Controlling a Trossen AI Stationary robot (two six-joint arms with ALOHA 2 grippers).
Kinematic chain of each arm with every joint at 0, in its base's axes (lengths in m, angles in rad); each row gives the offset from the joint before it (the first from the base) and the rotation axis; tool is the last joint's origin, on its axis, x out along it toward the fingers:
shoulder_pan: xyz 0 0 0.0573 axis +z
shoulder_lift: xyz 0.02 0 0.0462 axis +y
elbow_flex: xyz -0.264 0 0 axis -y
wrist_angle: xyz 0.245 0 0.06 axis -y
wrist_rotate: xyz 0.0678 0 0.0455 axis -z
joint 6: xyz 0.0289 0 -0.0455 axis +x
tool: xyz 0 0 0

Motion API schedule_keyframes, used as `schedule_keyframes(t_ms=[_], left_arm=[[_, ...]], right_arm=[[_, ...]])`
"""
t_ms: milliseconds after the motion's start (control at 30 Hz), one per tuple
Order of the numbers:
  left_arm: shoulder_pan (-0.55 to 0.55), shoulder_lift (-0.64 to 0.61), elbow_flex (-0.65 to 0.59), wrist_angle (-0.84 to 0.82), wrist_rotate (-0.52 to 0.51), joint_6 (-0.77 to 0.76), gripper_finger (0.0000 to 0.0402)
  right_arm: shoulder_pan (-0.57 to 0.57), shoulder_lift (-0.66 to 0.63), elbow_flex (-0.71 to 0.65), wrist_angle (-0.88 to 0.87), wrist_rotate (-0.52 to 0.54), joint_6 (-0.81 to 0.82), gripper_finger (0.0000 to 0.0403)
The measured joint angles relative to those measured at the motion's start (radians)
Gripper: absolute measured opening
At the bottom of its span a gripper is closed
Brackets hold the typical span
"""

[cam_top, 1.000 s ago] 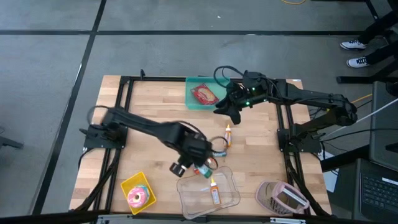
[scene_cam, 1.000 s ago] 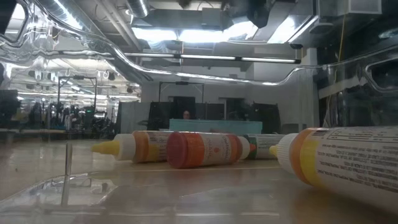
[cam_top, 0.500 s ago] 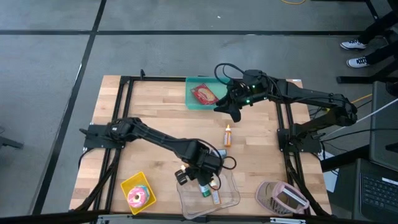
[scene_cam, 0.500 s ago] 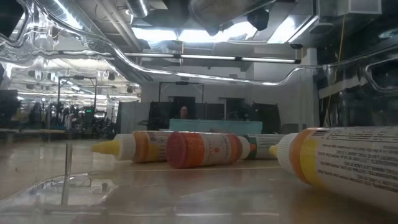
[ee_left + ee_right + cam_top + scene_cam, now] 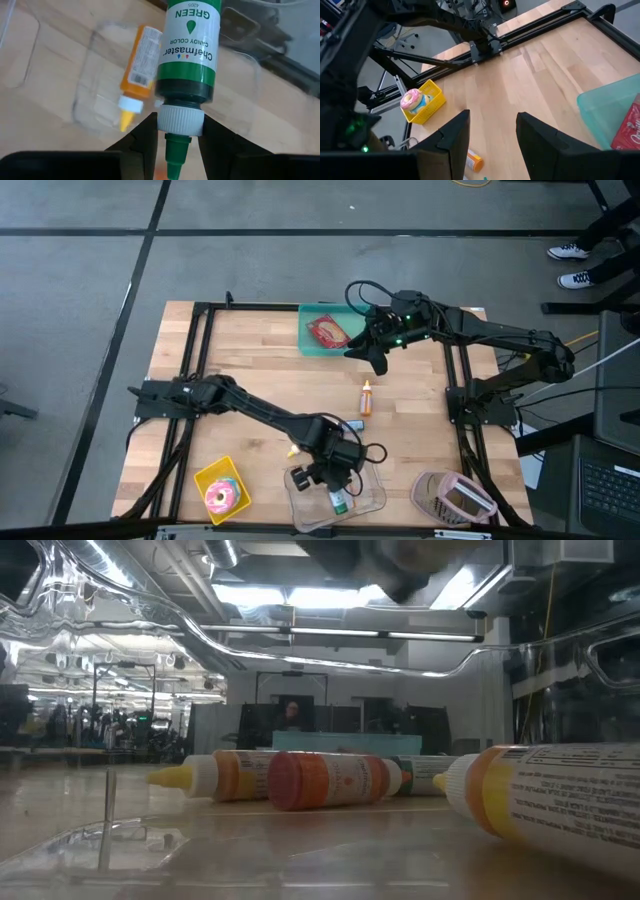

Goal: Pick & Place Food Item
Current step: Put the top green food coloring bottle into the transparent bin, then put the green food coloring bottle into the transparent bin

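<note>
Green candy-color bottle (image 5: pixel 189 47), smooth plastic with a ribbed white cap, is clamped in the left gripper (image 5: pixel 178 131) fingers above the clear tray (image 5: pixel 372 492), where one orange bottle (image 5: pixel 141 62) lies; the right gripper (image 5: pixel 491 132) fingers are spread, empty, over the wooden counter (image 5: pixel 250 360).

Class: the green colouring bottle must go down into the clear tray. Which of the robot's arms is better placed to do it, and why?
Left. The left hand already grips the green bottle above the clear tray. The right hand is empty and open, far off beside the teal bin.

The green bottle (image 5: pixel 190 50) is cut off above its label; its tip blurs
</note>
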Motion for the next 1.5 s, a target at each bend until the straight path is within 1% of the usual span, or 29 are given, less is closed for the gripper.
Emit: schedule_keyframes(t_ms=[233,500,800,867,1067,1233,1333,1500], left_arm=[[-0.003,0.045,-0.001,0.019,0.008,0.041,0.0109],[-0.017,0.093,-0.002,0.028,0.05,0.041,0.0109],[-0.018,0.114,-0.001,0.047,0.008,0.033,0.0109],[-0.018,0.114,-0.001,0.05,0.008,0.032,0.0116],[-0.018,0.111,-0.001,0.054,-0.002,0.016,0.0159],[-0.018,0.11,-0.001,0.056,-0.013,-0.006,0.0175],[-0.018,0.11,0.037,-0.002,-0.078,-0.02,0.0177],[0.005,0.108,0.165,-0.101,-0.12,-0.053,0.0173]], right_arm=[[0.0,0.0,0.0,0.0,0.0,-0.001,0.016],[0.0,0.0,0.0,0.005,0.0,0.0,0.016],[0.001,0.0,0.0,0.012,0.0,0.021,0.016],[0.001,0.0,0.0,0.014,-0.002,0.022,0.016],[0.001,0.0,0.0,0.016,-0.008,0.027,0.016],[0.001,0.0,0.0,0.02,-0.008,0.027,0.016],[0.001,0.0,0.0,0.03,-0.025,0.028,0.016],[0.001,0.0,0.0,0.086,-0.04,0.03,0.016]])
